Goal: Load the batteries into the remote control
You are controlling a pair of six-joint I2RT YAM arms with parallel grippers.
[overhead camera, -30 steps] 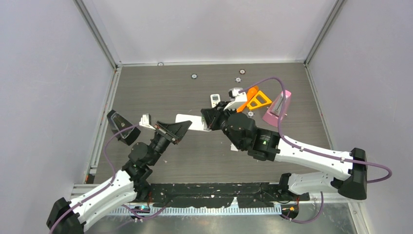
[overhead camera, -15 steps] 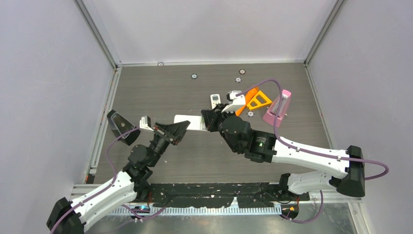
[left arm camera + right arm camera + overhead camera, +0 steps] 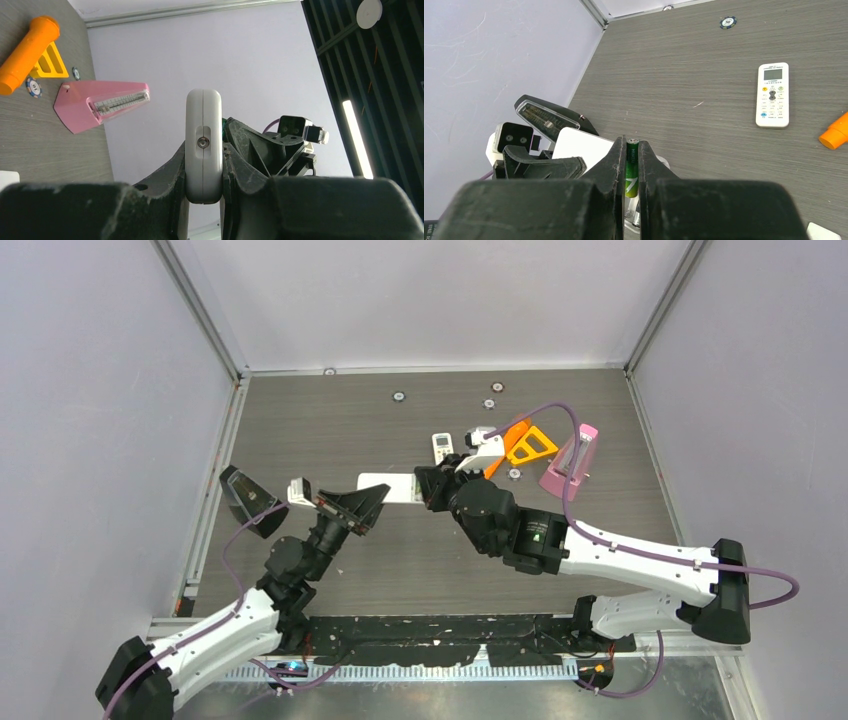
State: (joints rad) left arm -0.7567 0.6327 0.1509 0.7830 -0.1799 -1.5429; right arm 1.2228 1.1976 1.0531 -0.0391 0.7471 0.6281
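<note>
Likely a lab booth: plain lilac walls [image 3: 430,300], aluminium framing [image 3: 200,310].

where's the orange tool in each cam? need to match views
Top external: orange tool lies right of centre, toward the table's far side.
Left wrist: top-left corner.
Right wrist: right edge, only its end shows.
Shared landmark: the held white remote, seen end-on in left wrist, lower left in right wrist.

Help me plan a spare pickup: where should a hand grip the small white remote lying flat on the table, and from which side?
Grip the small white remote across its two long edges, near mid-length, coming down from above. It lies flat and face up on the table, so only those narrow sides oppose each other, and bare tabletop flanks both.
</note>
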